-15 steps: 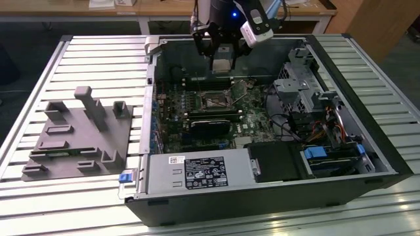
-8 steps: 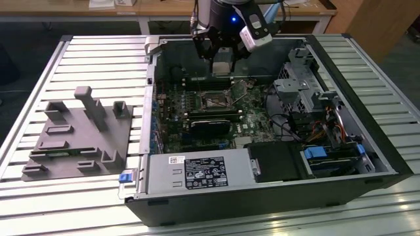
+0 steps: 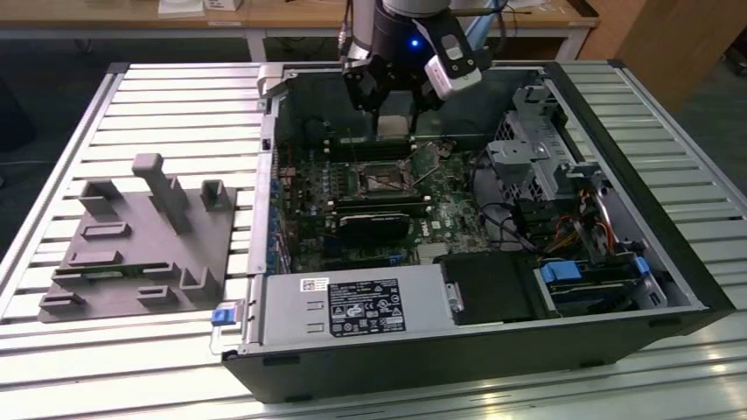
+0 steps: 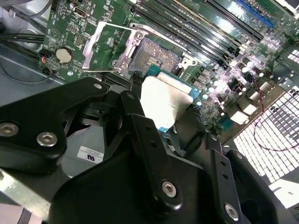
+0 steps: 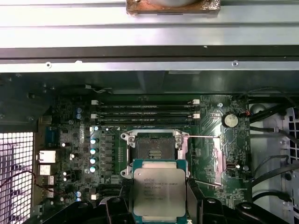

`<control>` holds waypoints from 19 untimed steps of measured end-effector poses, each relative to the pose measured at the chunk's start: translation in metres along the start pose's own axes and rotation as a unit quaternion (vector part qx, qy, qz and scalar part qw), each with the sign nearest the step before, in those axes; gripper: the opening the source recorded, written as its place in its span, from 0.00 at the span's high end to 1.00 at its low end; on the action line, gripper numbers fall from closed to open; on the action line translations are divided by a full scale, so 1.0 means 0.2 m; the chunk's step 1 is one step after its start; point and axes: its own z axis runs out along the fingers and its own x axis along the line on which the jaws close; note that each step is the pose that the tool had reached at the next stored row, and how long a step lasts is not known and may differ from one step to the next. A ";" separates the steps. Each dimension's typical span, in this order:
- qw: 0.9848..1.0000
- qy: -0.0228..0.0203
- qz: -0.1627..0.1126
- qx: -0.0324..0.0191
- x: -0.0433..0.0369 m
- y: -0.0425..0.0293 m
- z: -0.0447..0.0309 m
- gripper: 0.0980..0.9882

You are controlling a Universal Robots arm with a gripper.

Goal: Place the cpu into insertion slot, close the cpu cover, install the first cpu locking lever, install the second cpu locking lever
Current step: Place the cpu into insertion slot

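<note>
On the exterior view's left we're looking at a grey moulded fixture (image 3: pixel 140 236) sitting on the slatted table (image 3: pixel 175 87). Moving right, the open pc case (image 3: pixel 467 359) is lying on its side. It's holding the green motherboard (image 3: pixel 456 219), a power supply (image 3: pixel 350 306) by its near wall and a drive cage (image 3: pixel 548 166) over on the exterior view's right.

The gripper (image 3: pixel 394 105) is hanging over the case's far end. In both wrist views we're seeing its fingers (image 4: pixel 140 121) pinching the cpu (image 5: pixel 159 191) by two opposite edges. The chip is lying flat, with its metal top facing away from the board and its edges squared up with the insertion slot (image 5: pixel 152 147). It's hovering just beside the slot, not seated. It's looking pretty much square, so we aren't calling a long axis. The cpu cover (image 4: pixel 91 46) is standing flipped open next to the socket.
</note>
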 end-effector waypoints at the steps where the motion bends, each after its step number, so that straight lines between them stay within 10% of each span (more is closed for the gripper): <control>1: 1.000 0.000 0.000 0.000 0.000 0.000 0.006 0.51; 19: 1.000 0.000 0.000 0.000 -0.003 -0.014 0.162 0.51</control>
